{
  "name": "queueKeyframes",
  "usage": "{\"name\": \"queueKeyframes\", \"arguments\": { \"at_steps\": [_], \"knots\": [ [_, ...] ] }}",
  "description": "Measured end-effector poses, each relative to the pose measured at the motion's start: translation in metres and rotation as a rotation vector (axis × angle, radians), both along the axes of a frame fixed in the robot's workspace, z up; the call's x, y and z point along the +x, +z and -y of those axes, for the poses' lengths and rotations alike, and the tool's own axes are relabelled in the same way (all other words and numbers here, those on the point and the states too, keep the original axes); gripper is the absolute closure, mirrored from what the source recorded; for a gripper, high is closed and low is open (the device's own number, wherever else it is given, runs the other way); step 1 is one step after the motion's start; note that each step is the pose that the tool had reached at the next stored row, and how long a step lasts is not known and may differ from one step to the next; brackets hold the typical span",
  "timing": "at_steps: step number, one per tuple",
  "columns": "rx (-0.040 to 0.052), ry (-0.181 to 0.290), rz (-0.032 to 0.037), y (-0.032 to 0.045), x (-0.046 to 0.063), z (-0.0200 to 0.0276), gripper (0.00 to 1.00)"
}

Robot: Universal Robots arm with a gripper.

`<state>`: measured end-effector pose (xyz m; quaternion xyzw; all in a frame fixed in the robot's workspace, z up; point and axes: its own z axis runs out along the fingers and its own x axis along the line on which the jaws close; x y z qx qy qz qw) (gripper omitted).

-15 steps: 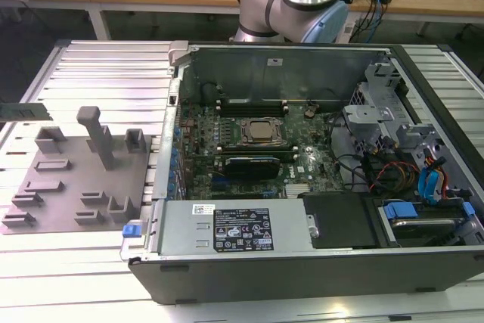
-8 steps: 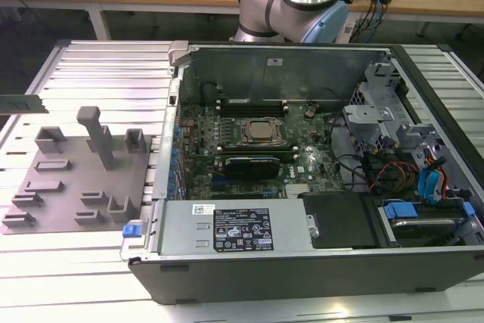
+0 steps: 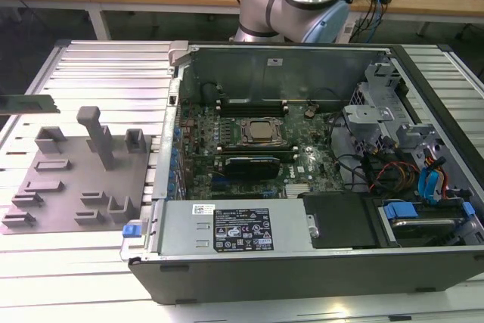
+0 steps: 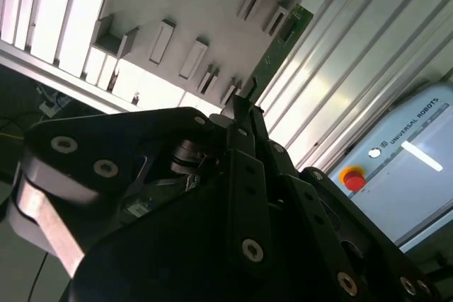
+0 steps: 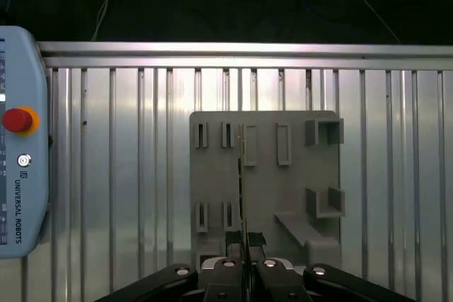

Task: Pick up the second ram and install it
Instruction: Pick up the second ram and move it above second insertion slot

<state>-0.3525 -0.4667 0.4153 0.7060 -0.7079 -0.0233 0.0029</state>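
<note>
Gripper (image 5: 244, 244) holding the second ram (image 5: 242, 175) over the grey holder tray (image 5: 269, 192).

In the exterior view, the second ram (image 3: 29, 104) is hanging level near the surface's (image 3: 106, 66) edge at the exterior view's left, apart from the tray (image 3: 76, 175) and well apart from the open computer case (image 3: 302, 259). In the second wrist view, the fingers (image 4: 237, 114) are clamping the stick near its middle while one end is jutting out over the tray's slots. In the first wrist view, it is showing edge-on. It is likely light, stiff, thin and fragile, so bare edges are the safest hold, away from chips and contacts.
</note>
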Motion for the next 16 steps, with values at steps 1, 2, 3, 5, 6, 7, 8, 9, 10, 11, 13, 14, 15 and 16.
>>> {"name": "queueKeyframes", "arguments": {
  "at_steps": [1,2,3,5,6,7,8,9,10,11,13,14,15,16],
  "knots": [
    [0.0000,0.000,0.0000,0.0000,0.006,0.0000,0.89],
    [0.0000,0.000,0.0000,0.0000,0.009,0.0000,0.89],
    [0.0001,0.000,0.0000,-0.0001,0.011,0.0000,0.89],
    [0.0000,0.000,0.0000,0.0000,0.020,0.0000,0.89],
    [0.0000,0.000,0.0000,0.0000,0.025,0.0000,0.89],
    [0.0000,0.000,0.0000,0.0000,0.031,0.0000,0.89],
    [0.0001,0.000,0.0001,-0.0001,0.035,0.0000,0.89],
    [0.0000,0.000,0.0000,0.0000,0.040,0.0000,0.89],
    [0.0000,0.000,0.0000,0.0000,0.044,0.0000,0.89],
    [0.0001,0.000,0.0000,-0.0001,0.049,0.0000,0.89],
    [0.0001,0.000,0.0001,-0.0001,0.053,0.0000,0.89],
    [0.0000,0.000,0.0000,0.0000,0.055,0.0000,0.89],
    [0.0001,0.000,0.0000,-0.0001,0.057,0.0000,0.89],
    [0.0000,0.000,0.0000,0.0000,0.062,0.0000,0.89]
  ]
}}
